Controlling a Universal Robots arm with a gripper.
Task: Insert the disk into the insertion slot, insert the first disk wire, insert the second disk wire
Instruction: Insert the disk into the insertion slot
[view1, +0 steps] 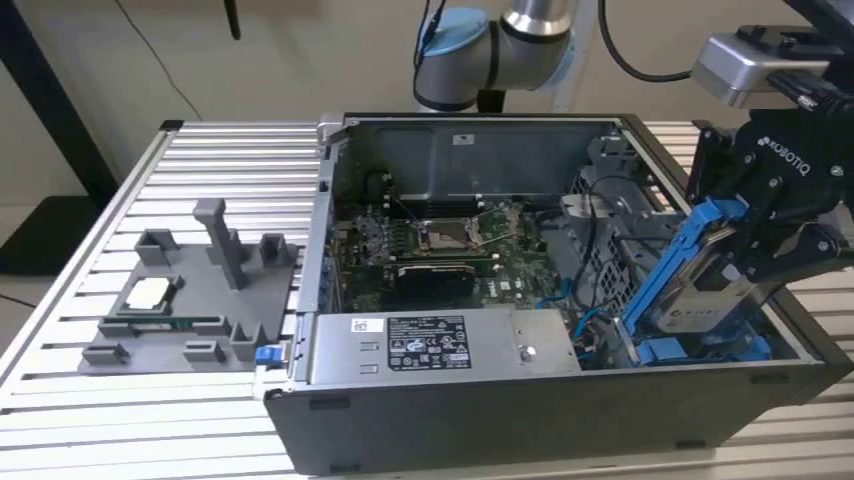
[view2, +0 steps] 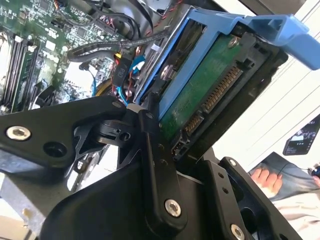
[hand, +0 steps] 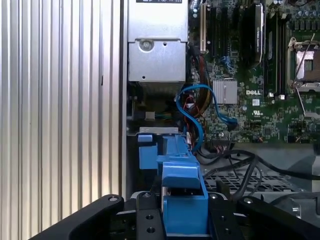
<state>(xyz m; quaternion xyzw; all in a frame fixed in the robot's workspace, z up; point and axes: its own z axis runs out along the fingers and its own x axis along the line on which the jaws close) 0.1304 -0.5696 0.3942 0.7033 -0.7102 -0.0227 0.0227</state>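
My gripper (view1: 763, 240) is shut on the disk (view1: 710, 292), a silver-grey drive in a bright blue carrier frame (view1: 675, 262). The disk hangs steeply tilted over the front corner of the open computer case at the exterior view's right. Its lower end is just above the blue insertion slot (view1: 701, 350). The second wrist view shows the drive's green circuit side (view2: 205, 95), its connector edge and the blue frame (view2: 235, 25) between the black fingers (view2: 150, 135). In the first wrist view the blue frame (hand: 182, 197) points at the blue slot (hand: 149, 150). Loose blue wires (hand: 192, 107) lie beside the slot.
The case holds a silver power supply (view1: 441, 342) at the front and a motherboard (view1: 454, 240) behind it. Black cables (view2: 105, 47) run close to the drive. A grey fixture (view1: 187, 290) with small parts sits on the slatted table at the exterior view's left. A person's hand (view2: 262, 180) is nearby.
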